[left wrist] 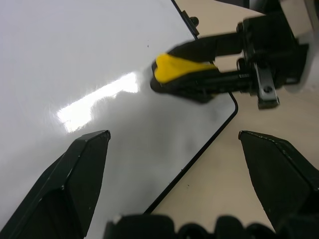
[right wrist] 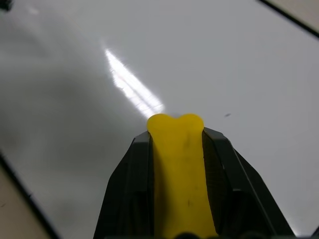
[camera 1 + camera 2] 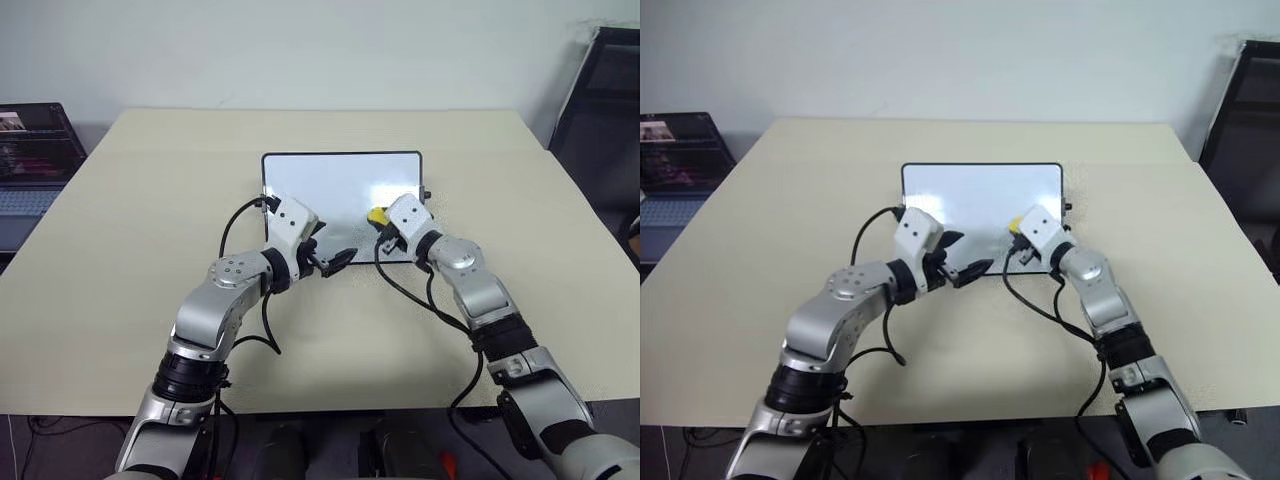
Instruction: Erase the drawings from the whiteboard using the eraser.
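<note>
Two grippers met over the whiteboard (image 3: 340, 190) on the tabletop (image 3: 130, 230): right gripper (image 3: 381, 220) had its jaws clamped on the eraser (image 1: 174, 68), tip at the board's near right part; left gripper (image 1: 174, 144) jaws gaped wide. No strokes readable; glare.

My two arms: silver shells, black joints, black two-fingered grippers

Each arm is built of rounded silver-grey segments joined by ribbed black collars; my left arm's elbow housing carries a ring of small dark screws. A white, boxy wrist block with two small dark dots caps each forearm. Loose black cables loop from each wrist block, trailing toward 6 o'clock. The left gripper (image 1: 174, 164) has broad, wedge-shaped matte-black fingers (image 1: 82, 172); the right gripper (image 2: 175, 130) has black fingers (image 2: 222, 164) with finely ridged inner faces and a silver-grey, bolted bracket behind them.
</note>
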Tool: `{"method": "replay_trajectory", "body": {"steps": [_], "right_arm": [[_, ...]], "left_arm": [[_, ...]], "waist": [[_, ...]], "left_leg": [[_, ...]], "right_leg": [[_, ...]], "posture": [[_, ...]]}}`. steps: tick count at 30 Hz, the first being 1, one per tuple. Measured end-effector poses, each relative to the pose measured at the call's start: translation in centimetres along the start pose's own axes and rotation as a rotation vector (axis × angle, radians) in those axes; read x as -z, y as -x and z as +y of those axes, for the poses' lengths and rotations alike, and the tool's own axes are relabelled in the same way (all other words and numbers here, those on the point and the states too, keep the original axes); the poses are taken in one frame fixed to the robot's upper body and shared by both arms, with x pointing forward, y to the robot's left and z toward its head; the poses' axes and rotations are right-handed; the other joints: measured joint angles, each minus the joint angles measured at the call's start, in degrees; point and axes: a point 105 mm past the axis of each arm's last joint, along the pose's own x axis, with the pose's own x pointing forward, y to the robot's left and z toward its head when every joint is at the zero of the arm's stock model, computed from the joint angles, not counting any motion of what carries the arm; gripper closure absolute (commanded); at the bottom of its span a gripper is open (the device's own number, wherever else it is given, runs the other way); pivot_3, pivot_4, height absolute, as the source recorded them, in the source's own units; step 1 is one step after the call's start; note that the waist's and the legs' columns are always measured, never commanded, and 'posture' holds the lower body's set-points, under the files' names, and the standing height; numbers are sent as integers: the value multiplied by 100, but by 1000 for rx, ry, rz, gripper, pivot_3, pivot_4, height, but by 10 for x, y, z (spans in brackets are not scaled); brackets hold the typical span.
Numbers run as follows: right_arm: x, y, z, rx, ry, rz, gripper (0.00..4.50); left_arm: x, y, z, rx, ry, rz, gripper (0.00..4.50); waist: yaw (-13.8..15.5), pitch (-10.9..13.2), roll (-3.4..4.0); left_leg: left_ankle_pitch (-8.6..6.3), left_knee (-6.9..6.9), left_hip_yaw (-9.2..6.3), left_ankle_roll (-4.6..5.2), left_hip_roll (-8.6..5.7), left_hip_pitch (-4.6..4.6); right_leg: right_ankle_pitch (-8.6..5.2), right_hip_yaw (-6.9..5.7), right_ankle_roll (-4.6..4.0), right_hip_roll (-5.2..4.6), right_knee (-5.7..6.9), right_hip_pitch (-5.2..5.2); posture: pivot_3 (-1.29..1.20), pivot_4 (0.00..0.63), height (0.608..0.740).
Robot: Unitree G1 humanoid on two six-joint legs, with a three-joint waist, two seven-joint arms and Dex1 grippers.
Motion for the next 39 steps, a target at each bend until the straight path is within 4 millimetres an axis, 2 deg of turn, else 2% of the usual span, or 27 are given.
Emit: {"method": "replay_trajectory", "body": {"steps": [4,8,10,14,18,20,25,30,39], "right_arm": [[9,2,15,-59,-12,48,3515],[1,-2,12,-22,-17,21,3515],[-9,-6,4,31,-21,-8,3515],[-27,-6,-22,145,-14,-64,3515],[-45,-7,-32,197,2,-125,3515],[-48,-8,-36,214,6,-129,3515],[-41,-8,-39,235,-5,-102,3515],[-31,1,-41,251,-79,-64,3515],[-20,9,-16,140,-141,2,3515]], "left_arm": [[-1,1,0,0,1,-5,0],[-3,1,-1,2,-3,-11,0],[-3,1,-1,5,-2,-13,0],[-3,1,-2,5,1,-10,0],[-2,1,-2,5,5,-4,0],[-1,1,-2,4,7,-3,0],[-1,1,-2,4,8,-2,0],[1,3,-3,4,11,0,0],[2,3,-4,5,11,0,0]], "waist": [[-14,3,-2],[-28,10,-2],[-36,22,1],[-3,23,1],[1,22,1],[6,22,1],[28,22,1],[90,22,0],[61,21,0]], "left_leg": [[0,-5,7,2,-1,61],[1,-5,10,2,1,69],[1,-8,10,1,1,62],[2,-5,3,0,0,-28],[11,-6,7,-18,3,-130],[10,-11,9,-18,4,-132],[-1,-6,4,2,-1,-118],[0,-3,-6,2,-3,-112],[0,-3,-1,2,-1,-105]], "right_leg": [[-16,11,28,3,-16,60],[-17,15,29,5,-20,66],[-17,15,29,5,-20,59],[4,6,7,3,-19,-21],[5,6,4,1,-22,-119],[5,6,4,-2,-32,-121],[5,3,4,-5,-37,-99],[6,-5,5,-4,-32,-92],[6,-1,5,-2,-26,-91]], "posture": [[0,150,740],[0,150,740],[0,150,740],[0,150,740],[0,150,740],[0,150,740],[0,150,740],[0,150,740],[0,150,740]]}}
